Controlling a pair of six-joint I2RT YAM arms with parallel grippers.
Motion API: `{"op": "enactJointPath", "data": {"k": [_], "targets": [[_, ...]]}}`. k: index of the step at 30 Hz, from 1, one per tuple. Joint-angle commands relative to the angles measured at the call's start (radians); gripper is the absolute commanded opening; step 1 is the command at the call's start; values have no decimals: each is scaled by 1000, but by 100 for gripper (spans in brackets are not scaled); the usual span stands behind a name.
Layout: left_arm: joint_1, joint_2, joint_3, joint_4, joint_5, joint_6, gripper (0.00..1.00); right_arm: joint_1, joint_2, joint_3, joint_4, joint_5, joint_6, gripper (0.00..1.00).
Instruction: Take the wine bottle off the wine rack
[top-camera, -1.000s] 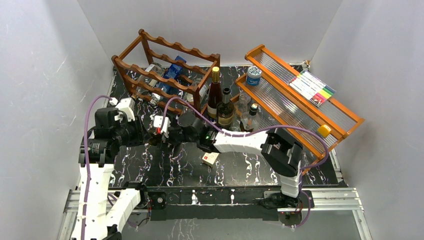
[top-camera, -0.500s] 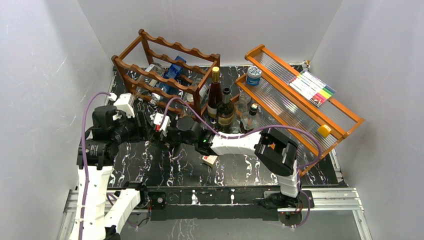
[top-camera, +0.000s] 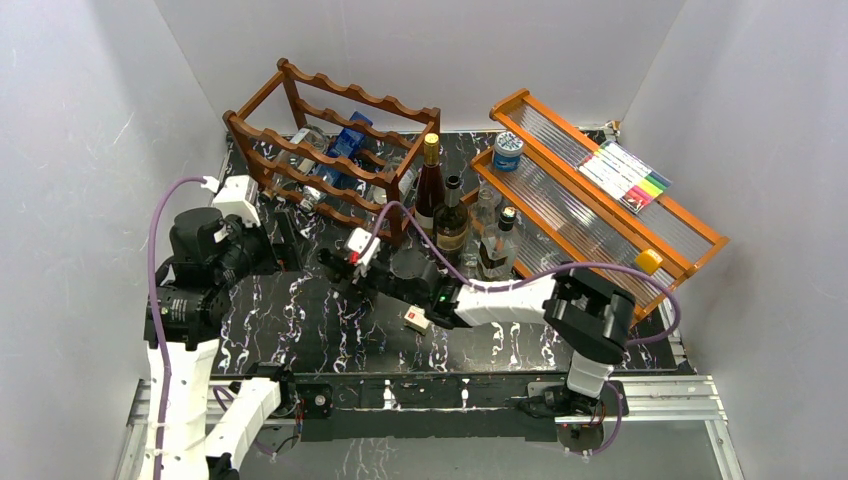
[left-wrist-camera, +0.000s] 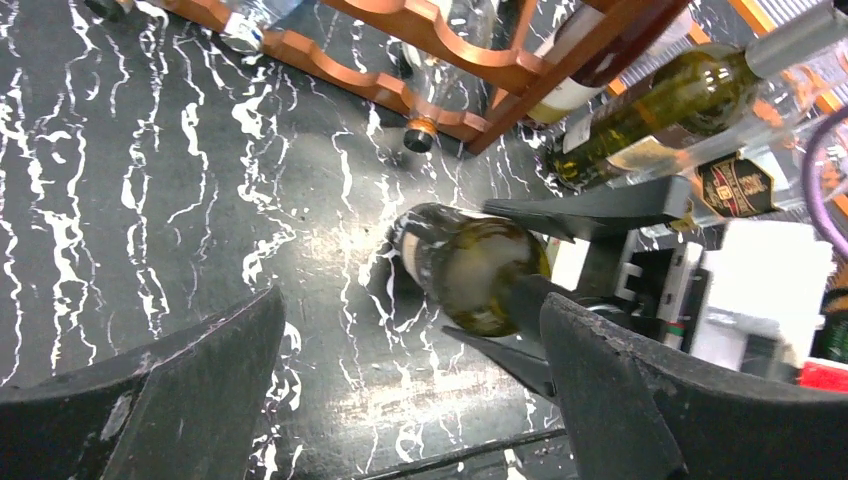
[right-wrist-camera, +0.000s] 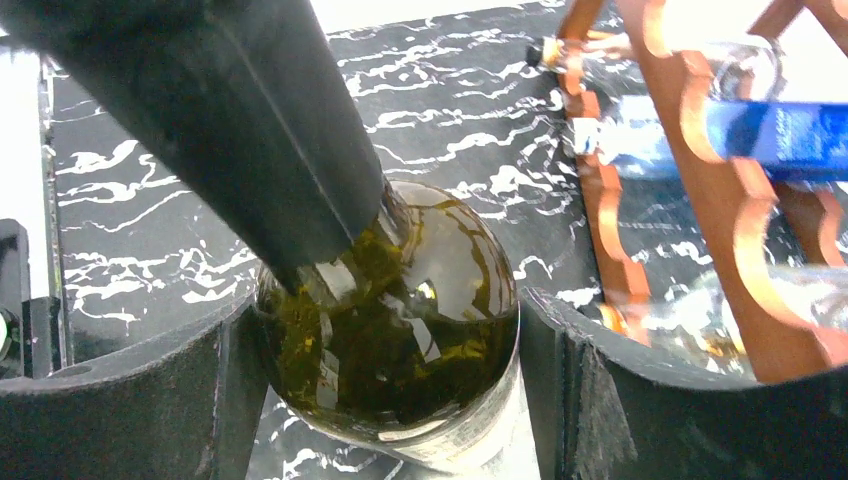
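The wine bottle (left-wrist-camera: 470, 275) is already out of the wine rack (right-wrist-camera: 745, 230): it is held roughly upright over the open tabletop (top-camera: 300, 330), just in front of the rack's near rail, clamped between the two fingers of the right end effector (right-wrist-camera: 400, 390), which press on either side of its green glass near the shoulder, the dark neck pointing up. The left end effector (left-wrist-camera: 412, 300) faces the bottle with its fingers spread wide and nothing between them. By my reading the extraction itself is done and the step in hand is carrying the bottle away and setting it down. The next move calls for the right arm to keep a firm hold on smooth, round glass, draw clear of the rack's posts and of the left arm, and lower the bottle onto a bare patch; whether it now touches the surface I cannot tell. The tabletop is black marble-patterned with white veins, and glossy. Several bottles remain in the rack, a group of upright bottles (top-camera: 445, 205) stands just beside it, an orange stepped shelf (top-camera: 560, 200) sits to the right, and plain white walls (top-camera: 100, 100) close in the space
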Motion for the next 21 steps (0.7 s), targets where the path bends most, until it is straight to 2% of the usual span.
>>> {"op": "enactJointPath", "data": {"k": [1,8,16,21], "targets": [[-1,-14,16,46,-69,-6,98,-18,-125,-62,18,148,67,32],[-1,1,-16,123,-33,-43,98,-57,-256,-185,-23,253,123,27],[-1,37,-65,174,8,-82,98,-78,-367,-203,-164,351,156,24],[0,57,-89,193,27,-98,98,-112,-431,-214,-268,337,240,24]]}}
